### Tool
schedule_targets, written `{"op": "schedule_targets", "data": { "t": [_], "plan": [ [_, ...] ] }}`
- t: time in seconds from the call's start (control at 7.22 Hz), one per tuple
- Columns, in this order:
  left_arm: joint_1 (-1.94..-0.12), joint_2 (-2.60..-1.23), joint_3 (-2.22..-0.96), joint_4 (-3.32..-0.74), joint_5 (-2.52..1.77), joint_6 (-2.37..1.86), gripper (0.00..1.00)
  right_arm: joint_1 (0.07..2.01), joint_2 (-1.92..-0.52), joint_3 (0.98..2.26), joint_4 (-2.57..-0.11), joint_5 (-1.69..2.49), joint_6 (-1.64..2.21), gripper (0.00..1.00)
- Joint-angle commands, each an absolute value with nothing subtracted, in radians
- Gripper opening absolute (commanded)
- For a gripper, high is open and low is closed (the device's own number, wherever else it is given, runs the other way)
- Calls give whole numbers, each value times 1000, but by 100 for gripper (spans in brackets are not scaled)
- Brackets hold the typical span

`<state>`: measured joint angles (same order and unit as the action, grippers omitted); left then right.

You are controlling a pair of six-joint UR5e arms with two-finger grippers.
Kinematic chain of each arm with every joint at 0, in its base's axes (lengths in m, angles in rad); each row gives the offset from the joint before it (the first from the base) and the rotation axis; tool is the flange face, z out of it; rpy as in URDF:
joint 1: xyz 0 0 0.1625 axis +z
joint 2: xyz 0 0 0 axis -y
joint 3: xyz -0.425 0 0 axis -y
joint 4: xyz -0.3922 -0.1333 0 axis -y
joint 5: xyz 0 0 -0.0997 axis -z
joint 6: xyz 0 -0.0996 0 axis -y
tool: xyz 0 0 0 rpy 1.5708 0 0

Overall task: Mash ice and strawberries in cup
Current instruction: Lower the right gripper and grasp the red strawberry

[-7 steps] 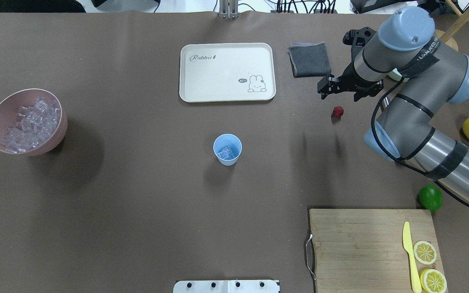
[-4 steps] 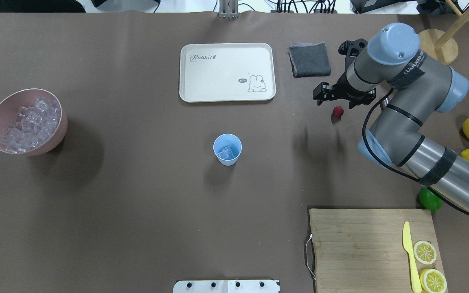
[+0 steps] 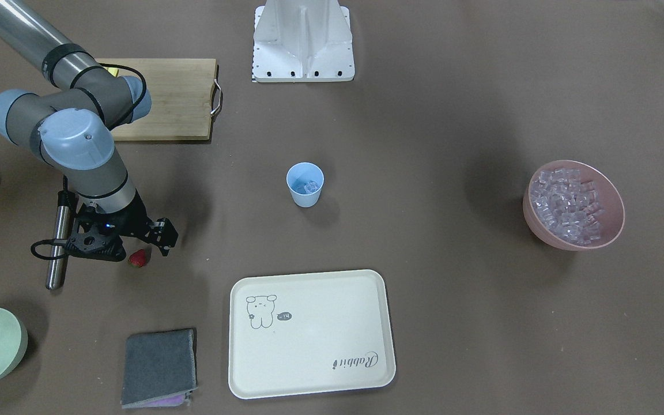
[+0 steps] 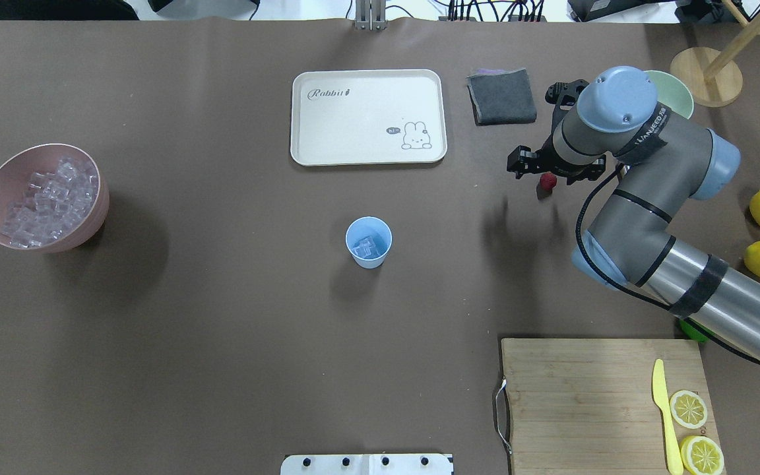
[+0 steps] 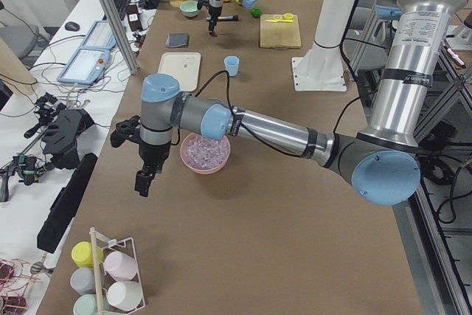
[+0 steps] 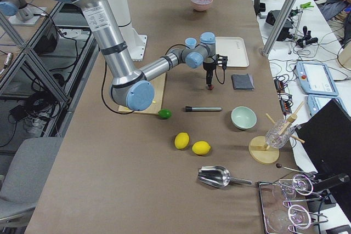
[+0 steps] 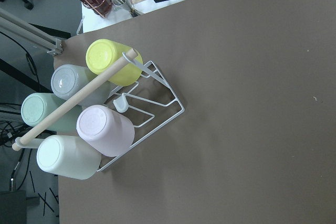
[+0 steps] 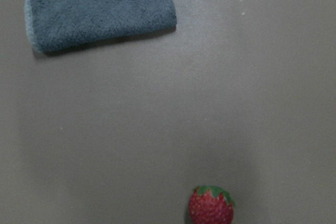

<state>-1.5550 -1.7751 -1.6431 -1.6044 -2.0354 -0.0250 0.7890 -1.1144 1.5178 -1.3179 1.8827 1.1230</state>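
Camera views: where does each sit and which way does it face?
Overhead exterior: behind the robot, looking down; right arm shows at right.
Front-facing: across the table, facing the base; right claw over small dark red strawberry.
Exterior left: table end; left arm near.
Exterior right: opposite end; right arm near.
Left wrist: looks down on white wire cup rack; no claw.
Right wrist: looks down on strawberry; no claw.
Overhead and front-facing share the light blue plastic cup.

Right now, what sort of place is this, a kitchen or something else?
Most likely a robotics lab staged as a kitchen counter: a robot arm over the table, control tablets on the side bench, a cutting board as prop.
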Motion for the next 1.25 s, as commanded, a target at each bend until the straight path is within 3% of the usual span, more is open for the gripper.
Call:
{"op": "schedule_targets", "data": {
  "t": [0.0,0.42,0.69,0.83,1.11],
  "plan": [
    [-1552,-1775,-1643,-1605,-2039,-26,97,787,-1109,1488,-1316,1859,1117,98],
    [-1551,-1775,-1647,-1606,-2037,-32,97,784,-1108,1473,-1315,1838,1117,81],
    [-1549,-1755,-1649,-1624,-2036,-34,97,778,-1108,1474,-1315,1836,1117,76],
    [-1549,-1755,-1648,-1624,-2036,-34,97,776,-1109,1473,-1315,1836,1114,64],
    [-1549,-1755,-1647,-1624,-2036,-34,97,758,-1114,1471,-1295,1836,1112,60]
  ]
}}
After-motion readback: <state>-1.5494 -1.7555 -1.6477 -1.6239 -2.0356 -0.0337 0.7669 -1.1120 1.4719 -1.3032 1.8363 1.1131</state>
